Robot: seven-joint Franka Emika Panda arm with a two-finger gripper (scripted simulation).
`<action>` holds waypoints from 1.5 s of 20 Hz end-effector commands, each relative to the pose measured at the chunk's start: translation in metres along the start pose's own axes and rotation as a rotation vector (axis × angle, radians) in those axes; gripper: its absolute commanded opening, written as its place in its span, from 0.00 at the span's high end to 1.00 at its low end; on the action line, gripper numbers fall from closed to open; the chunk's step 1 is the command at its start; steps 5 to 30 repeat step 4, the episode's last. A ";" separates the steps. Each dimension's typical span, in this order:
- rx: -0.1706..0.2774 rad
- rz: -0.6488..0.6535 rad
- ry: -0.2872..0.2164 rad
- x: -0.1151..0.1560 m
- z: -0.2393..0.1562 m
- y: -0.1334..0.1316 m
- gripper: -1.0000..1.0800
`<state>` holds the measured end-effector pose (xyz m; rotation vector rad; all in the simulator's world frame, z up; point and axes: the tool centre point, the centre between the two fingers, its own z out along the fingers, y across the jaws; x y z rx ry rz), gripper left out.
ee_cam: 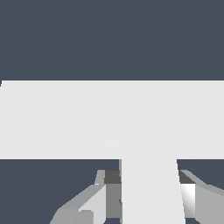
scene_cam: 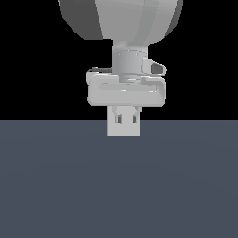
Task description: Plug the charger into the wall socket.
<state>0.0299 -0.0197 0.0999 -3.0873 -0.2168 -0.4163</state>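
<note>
We find the end effector (scene_cam: 124,122) clenched on the charger (ee_cam: 151,192), which the wrist view shows held between the two fingers (ee_cam: 89,205) with its far end meeting, or all but meeting, the wall socket (ee_cam: 109,118), the wide pale panel held up above the table (scene_cam: 119,186). The exterior view shows that panel only as a small pale square behind the fingers, and in neither view can we see the prongs or the socket holes. We judge the main risk to be misalignment: prongs slightly off the holes would jam against the panel face, and continued pushing could twist the charger in the grip or shove the socket back.
</note>
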 end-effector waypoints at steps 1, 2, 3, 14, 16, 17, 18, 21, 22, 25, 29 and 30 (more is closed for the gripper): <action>0.000 0.000 0.000 0.003 0.001 0.000 1.00; 0.000 0.000 0.000 0.003 0.001 0.000 1.00; 0.000 0.000 0.000 0.003 0.001 0.000 1.00; 0.000 0.000 0.000 0.003 0.001 0.000 1.00; 0.000 0.000 0.000 0.003 0.001 0.000 1.00; 0.000 0.000 0.000 0.003 0.001 0.000 1.00; 0.000 0.000 0.000 0.003 0.001 0.000 1.00; 0.000 0.000 0.000 0.003 0.001 0.000 1.00; 0.000 0.000 0.000 0.003 0.001 0.000 1.00; 0.000 0.000 0.000 0.003 0.001 0.000 1.00; 0.000 0.000 0.000 0.003 0.001 0.000 1.00; 0.000 0.000 0.000 0.003 0.001 0.000 1.00</action>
